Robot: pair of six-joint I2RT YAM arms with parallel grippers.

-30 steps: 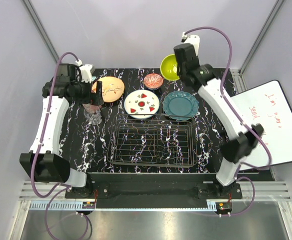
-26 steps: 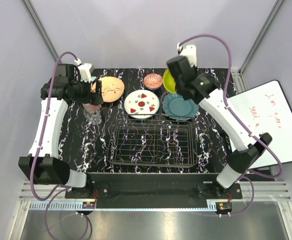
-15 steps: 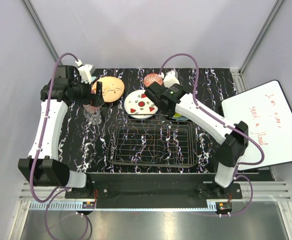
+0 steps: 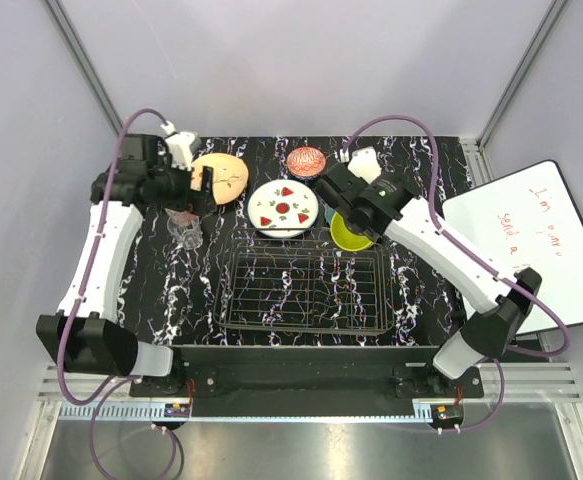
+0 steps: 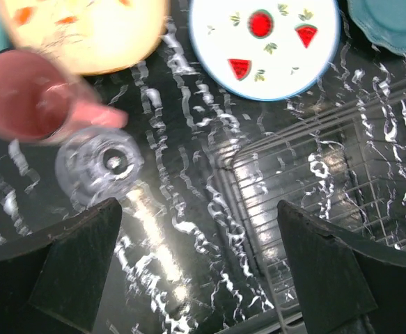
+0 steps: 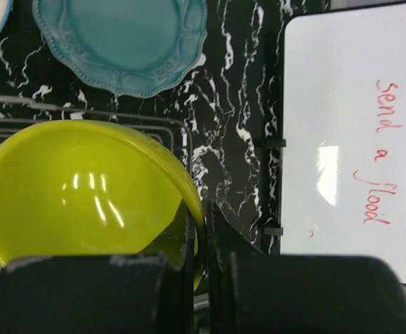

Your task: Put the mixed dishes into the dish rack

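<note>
1. Yellow-green bowl [image 4: 349,236] is up off the table, and the right gripper [image 4: 359,216] has it. The fingers are pinched together on the rim, one inside and one outside, mouth facing up.
2. From the wrist view the bowl [image 6: 77,188] hangs over the far right corner of the dish rack [image 6: 178,129]. Whether it touches the wires, I can't tell.
3. The rack [image 4: 271,290] sits at the near middle of the black marbled table [image 4: 196,295].
4. Just beyond the bowl, the teal plate [image 6: 119,38] lies flat on the table, outside the rack.
5. Over on the far left, the left gripper [image 4: 203,186] hovers with its fingers spread wide, nothing between them.
6. Below it stand the pink mug [image 5: 21,94] and the small clear glass [image 5: 98,163], right up against each other.
7. The tan floral plate [image 4: 226,174] lies under that gripper, at the back.
8. The white watermelon-print plate [image 4: 284,208] lies flat just past the rack's far edge.
9. The red patterned bowl [image 4: 306,160] sits behind the watermelon-print plate, close by.
10. A whiteboard [image 6: 349,139] with red writing rests off the table's right side.
</note>
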